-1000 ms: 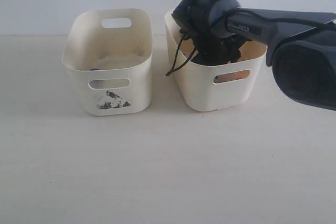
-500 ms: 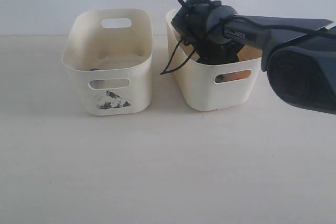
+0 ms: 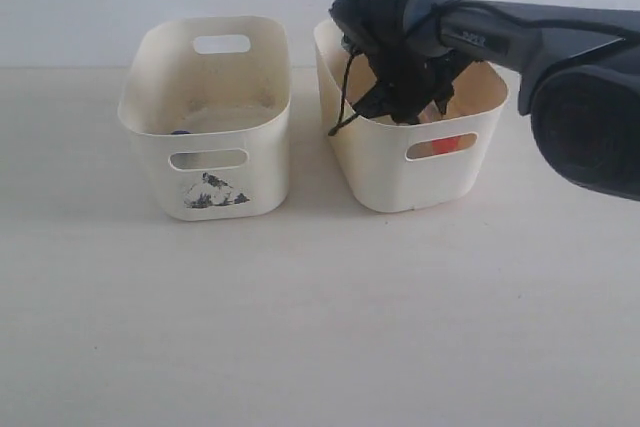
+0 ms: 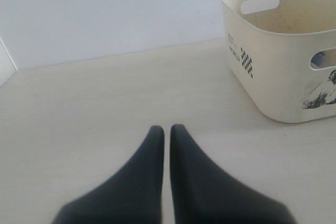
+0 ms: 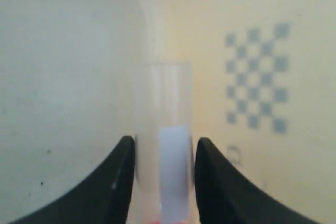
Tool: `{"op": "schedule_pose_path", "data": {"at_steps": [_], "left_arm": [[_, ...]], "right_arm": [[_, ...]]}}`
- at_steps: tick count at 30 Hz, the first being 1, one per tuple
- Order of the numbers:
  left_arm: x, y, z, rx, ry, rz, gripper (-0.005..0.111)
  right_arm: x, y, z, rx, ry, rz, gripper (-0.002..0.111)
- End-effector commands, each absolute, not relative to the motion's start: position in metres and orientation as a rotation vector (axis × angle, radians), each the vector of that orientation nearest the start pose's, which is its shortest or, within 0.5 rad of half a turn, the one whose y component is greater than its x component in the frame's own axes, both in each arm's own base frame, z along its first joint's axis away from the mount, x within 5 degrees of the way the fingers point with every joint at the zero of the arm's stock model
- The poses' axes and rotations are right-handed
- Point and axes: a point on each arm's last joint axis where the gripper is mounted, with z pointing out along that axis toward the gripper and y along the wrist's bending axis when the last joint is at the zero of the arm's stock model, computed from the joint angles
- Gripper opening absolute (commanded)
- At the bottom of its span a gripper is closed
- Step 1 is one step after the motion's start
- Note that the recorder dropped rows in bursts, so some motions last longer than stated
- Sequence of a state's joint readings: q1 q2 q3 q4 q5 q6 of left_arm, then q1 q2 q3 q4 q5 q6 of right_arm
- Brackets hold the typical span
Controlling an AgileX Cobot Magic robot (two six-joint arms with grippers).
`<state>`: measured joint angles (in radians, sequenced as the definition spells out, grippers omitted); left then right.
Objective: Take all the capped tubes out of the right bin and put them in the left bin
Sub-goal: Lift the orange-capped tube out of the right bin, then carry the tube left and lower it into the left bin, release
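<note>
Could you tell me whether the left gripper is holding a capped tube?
No, the left gripper has its fingertips together with nothing between them, above the table.

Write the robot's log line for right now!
right end effector: shut on capped tube, in right bin | left end effector: shut, empty, apart from left bin

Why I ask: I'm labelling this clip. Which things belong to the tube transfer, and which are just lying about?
In the job:
right gripper, shut on a tube
right bin
left bin

Just about:
left gripper, shut, idle above the table
</note>
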<state>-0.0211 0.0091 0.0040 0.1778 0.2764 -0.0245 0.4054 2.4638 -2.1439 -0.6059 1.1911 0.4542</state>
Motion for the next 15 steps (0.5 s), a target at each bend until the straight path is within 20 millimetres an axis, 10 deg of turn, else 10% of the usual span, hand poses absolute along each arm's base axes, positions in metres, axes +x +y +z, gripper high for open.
{"op": "schedule_pose_path", "data": {"at_steps": [1,9,15], "left_arm": [[0.056,0.003,0.19,0.102,1.746,0.124,0.004],[0.056,0.003,0.19,0.102,1.746,0.124,0.004],[0.056,0.003,0.19,0.102,1.746,0.124,0.004]], "right_arm": [[0.488,0.15,0.198,-0.157,2.594,-0.655,0.0],[0.474,0.168,0.299,0.025,2.319,-0.188,0.0],[0.473,0.199,0.323,0.135,2.19,0.382,0.0]]}}
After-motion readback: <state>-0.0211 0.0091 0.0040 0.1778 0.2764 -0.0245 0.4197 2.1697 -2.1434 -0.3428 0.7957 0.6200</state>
